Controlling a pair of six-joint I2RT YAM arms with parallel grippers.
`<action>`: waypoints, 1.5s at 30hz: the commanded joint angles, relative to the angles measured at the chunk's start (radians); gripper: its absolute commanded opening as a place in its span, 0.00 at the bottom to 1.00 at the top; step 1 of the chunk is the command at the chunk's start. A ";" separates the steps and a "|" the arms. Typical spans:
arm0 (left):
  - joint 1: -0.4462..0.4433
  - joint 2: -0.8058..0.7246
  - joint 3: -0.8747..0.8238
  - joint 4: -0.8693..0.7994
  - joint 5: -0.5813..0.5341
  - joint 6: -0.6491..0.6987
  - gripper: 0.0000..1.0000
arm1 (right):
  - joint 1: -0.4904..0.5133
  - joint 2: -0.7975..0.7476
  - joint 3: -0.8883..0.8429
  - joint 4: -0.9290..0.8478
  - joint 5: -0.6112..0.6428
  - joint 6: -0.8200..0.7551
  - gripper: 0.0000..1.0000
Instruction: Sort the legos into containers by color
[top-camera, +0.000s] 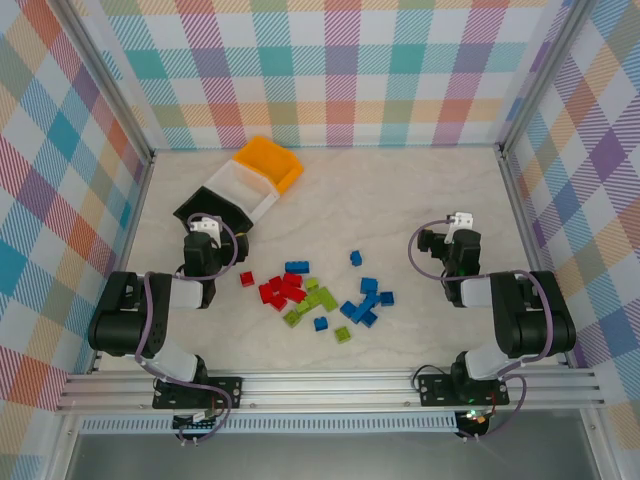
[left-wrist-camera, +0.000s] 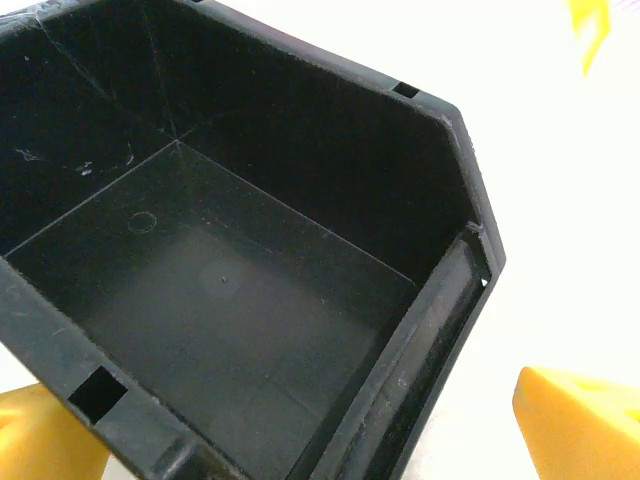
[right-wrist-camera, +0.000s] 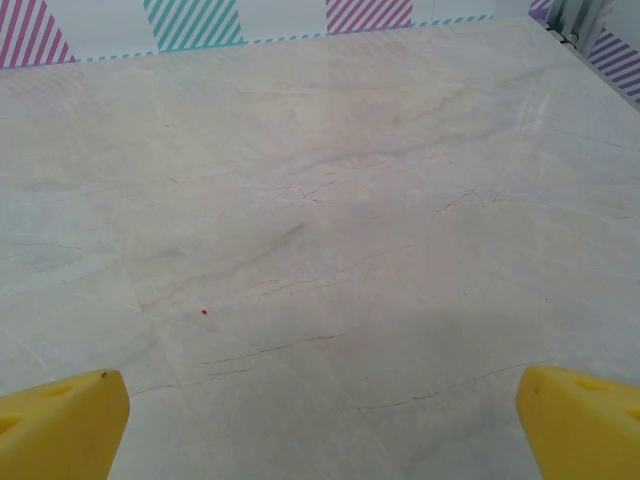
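The legos lie loose in the middle of the table: red ones (top-camera: 281, 290), lime green ones (top-camera: 316, 298) and blue ones (top-camera: 365, 301). Three containers stand in a diagonal row at the back left: black (top-camera: 199, 206), white (top-camera: 243, 186) and orange-yellow (top-camera: 270, 160). My left gripper (top-camera: 206, 224) hangs open over the near edge of the black bin; in the left wrist view the bin's inside (left-wrist-camera: 230, 290) is bare between my yellow fingertips (left-wrist-camera: 575, 420). My right gripper (top-camera: 458, 224) is open over bare table right of the bricks, with nothing between its fingertips (right-wrist-camera: 60, 420).
Plaid walls and metal frame posts (top-camera: 515, 190) close in the table on three sides. The arm bases sit on the rail (top-camera: 330, 385) at the near edge. Marbled tabletop (right-wrist-camera: 320, 200) stretches ahead of the right gripper.
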 joint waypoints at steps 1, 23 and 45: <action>0.000 0.004 0.018 0.009 0.004 0.016 1.00 | -0.007 -0.002 -0.004 0.038 -0.012 -0.004 1.00; 0.000 0.004 0.018 0.007 0.003 0.015 1.00 | -0.012 -0.001 0.002 0.029 -0.023 0.001 1.00; 0.025 -0.430 0.473 -0.983 -0.241 -0.772 1.00 | 0.011 -0.194 0.375 -0.851 0.044 0.568 1.00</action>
